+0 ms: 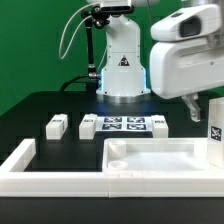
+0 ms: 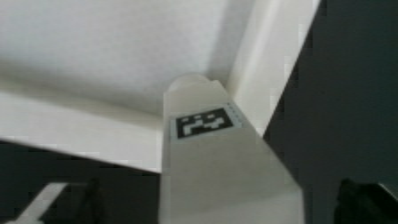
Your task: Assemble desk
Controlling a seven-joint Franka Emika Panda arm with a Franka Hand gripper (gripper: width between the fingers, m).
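The gripper (image 2: 214, 208) is open around a leg block (image 2: 217, 150). In the wrist view what looks like a finger (image 2: 48, 200) shows on either side of the block's near end. From the jaws the block's long axis runs straight ahead, its tagged face turned to the wrist camera. Directly beyond its free end lies an inside corner of the desk top (image 2: 98, 55), where two rim walls meet, so the coming move is probably a retreat up along that axis. The end already touches the tray floor. Farther out, past the desk top's far rim, the nearest spare leg block (image 1: 160, 123) lies beside the marker board (image 1: 125, 124).
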